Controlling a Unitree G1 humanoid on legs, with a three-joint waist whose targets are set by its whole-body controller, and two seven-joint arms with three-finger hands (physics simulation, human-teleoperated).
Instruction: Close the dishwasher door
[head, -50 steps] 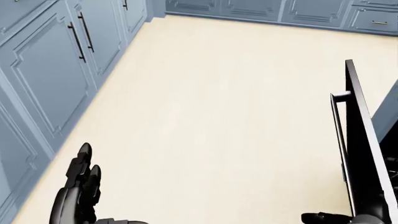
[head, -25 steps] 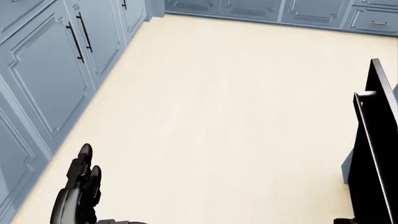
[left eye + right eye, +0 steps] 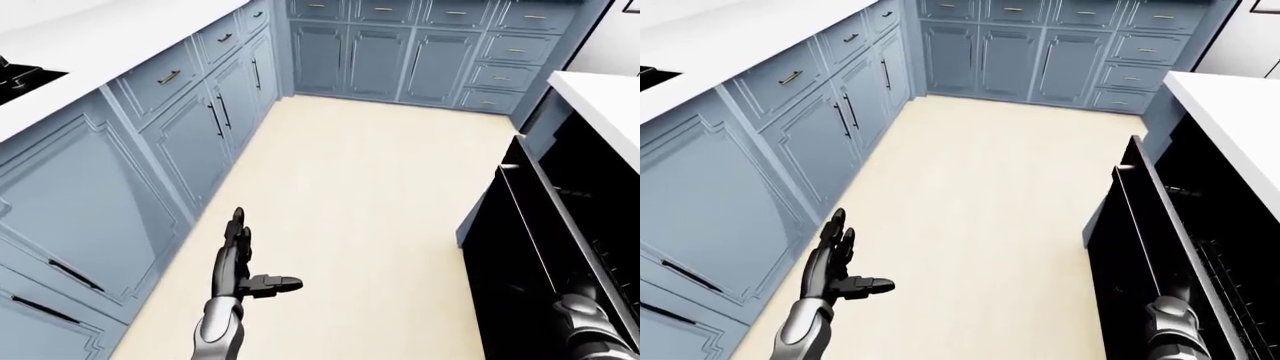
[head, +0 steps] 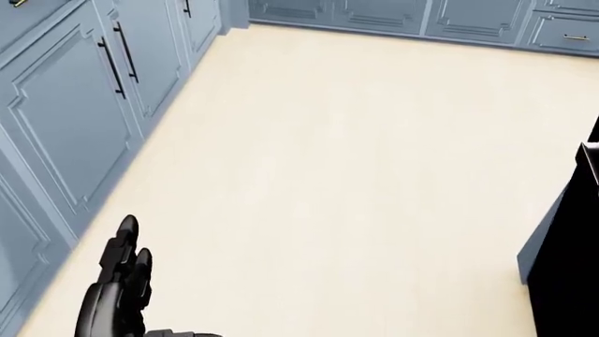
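The dishwasher door (image 3: 1145, 247) is at the right side of the eye views. It is black, raised steeply, and tilted only a little away from the dark cavity. A gap remains between its top edge and the opening, where a rack (image 3: 1240, 277) shows, so I judge the closing as nearly done but not finished.

The right arm (image 3: 1168, 330) comes up at the bottom right, against the door's lower part. It seems placed there to push the door toward the cavity. The right hand itself is out of view, so I cannot tell how its fingers stand, or whether they touch the door.

The left hand (image 3: 835, 266) hangs over the pale floor (image 3: 370, 187), well apart from the door. Its fingers (image 3: 830, 244) are held out straight, close together, and hold nothing, with the thumb pointing to the right. It has no part in the push, and probably it is held out only for balance.

Blue cabinets (image 3: 200, 127) run along the left and top of the views, under a white bench (image 3: 110, 37). In the head view only a thin black strip of the door shows at the right edge.

The next move calls for a firm push until the door meets the frame.
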